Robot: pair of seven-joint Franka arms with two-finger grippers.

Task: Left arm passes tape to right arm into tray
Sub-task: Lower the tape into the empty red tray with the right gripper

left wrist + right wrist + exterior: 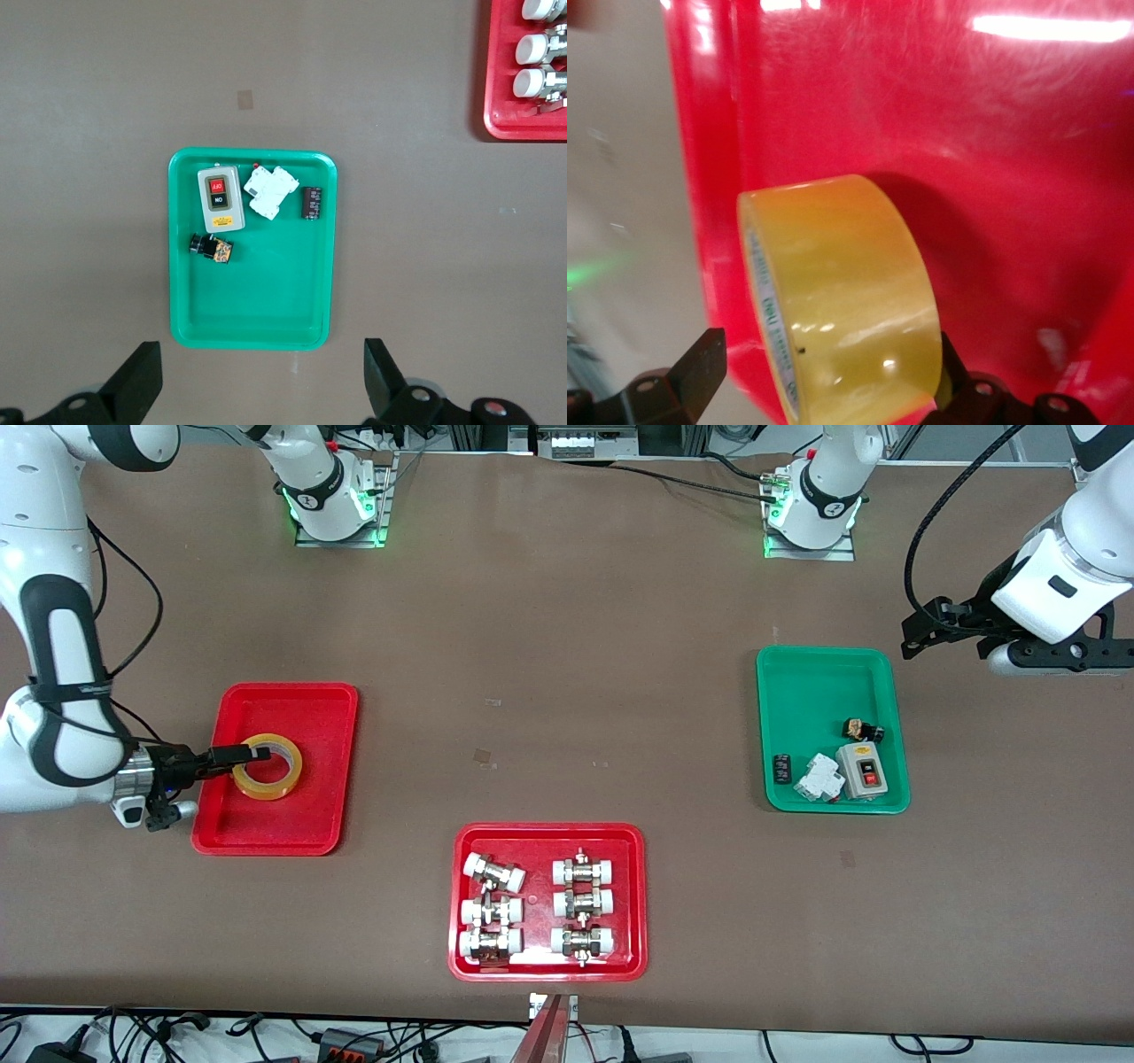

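Front view: right claw (251,756) low over plain red tray (275,700), fingers spread, one across the top of the yellow tape (267,767), no grip. Tape tilted on its edge in that tray, between the spread fingers in the right wrist view (842,301). Left claw (263,376) high above the tabletop (567,646), wide open, empty, green tray (252,292) below it.
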